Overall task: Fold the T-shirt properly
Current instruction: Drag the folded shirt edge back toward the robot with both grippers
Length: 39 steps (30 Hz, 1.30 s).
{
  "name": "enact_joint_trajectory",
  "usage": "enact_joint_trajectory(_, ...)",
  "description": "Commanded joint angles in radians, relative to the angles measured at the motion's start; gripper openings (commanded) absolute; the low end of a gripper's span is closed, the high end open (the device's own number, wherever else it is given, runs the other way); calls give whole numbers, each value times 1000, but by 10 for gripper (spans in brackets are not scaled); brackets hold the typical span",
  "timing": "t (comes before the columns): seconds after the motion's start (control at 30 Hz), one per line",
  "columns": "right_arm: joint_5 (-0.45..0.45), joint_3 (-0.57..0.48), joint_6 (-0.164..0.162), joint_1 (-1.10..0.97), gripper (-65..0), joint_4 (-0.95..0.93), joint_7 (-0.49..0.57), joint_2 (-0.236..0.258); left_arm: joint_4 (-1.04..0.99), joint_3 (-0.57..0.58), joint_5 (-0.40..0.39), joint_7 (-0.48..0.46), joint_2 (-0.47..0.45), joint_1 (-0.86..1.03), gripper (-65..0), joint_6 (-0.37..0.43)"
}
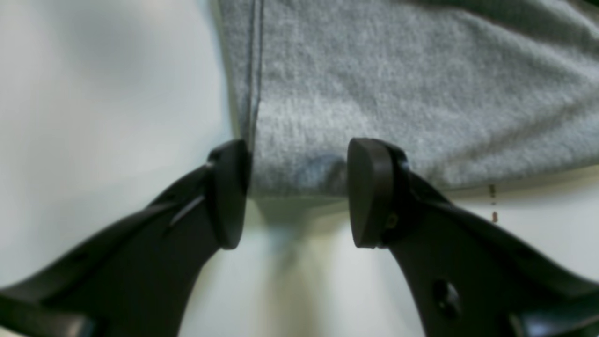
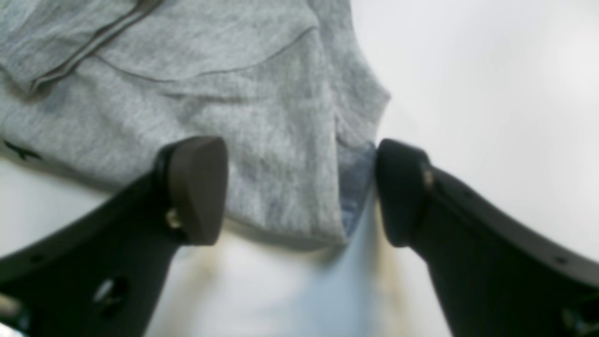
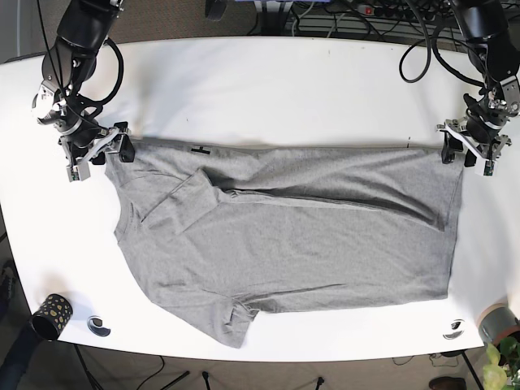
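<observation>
A grey T-shirt [image 3: 292, 236] lies spread sideways on the white table [image 3: 268, 89], with one sleeve [image 3: 175, 199] folded onto the body and the other sleeve [image 3: 231, 321] at the front edge. My left gripper [image 3: 457, 152] is open at the shirt's far right corner. In the left wrist view [image 1: 297, 194] that corner of cloth [image 1: 398, 93] sits between the pads. My right gripper [image 3: 114, 151] is open at the far left corner. In the right wrist view [image 2: 299, 192] a folded corner of cloth [image 2: 262, 140] sits between its fingers.
A dark dotted cup [image 3: 50, 315] and a small round thing [image 3: 99, 326] stand at the front left. A small round thing [image 3: 453, 329] and a potted plant [image 3: 497, 329] stand at the front right. Cables [image 3: 341, 12] run behind the table's back edge.
</observation>
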Motion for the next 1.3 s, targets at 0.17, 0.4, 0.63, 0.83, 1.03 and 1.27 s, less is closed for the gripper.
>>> enact_joint_trajectory(0.17, -5, -3, 6, -1, -260, 6, -30, 10, -56, -5, -13, -20, -22, -21, -290, -3)
enact_joint_trajectory(0.4, -13, -3, 6, 2, -263, 3, -30, 10, -167, -5, -14, -20, -22, -90, -293, -5)
enact_joint_trajectory(0.63, -15, -3, 6, 4, -376, 6, -30, 10, -167, -4, -13, -20, -22, -94, -561, -6)
enact_joint_trajectory(0.83, -15, -3, 6, 1, -620, 9, -30, 11, -148, -7, -19, -20, -22, -87, -638, -6)
enact_joint_trajectory(1.03, -8, 3, 6, -56, -621, 86, -30, 16, -26, -11, -19, -15, -22, -15, -639, -6)
enact_joint_trajectory(1.27, -4, 5, 6, -168, -621, 238, -73, 11, 85, -59, -19, -14, -22, 97, -639, -6)
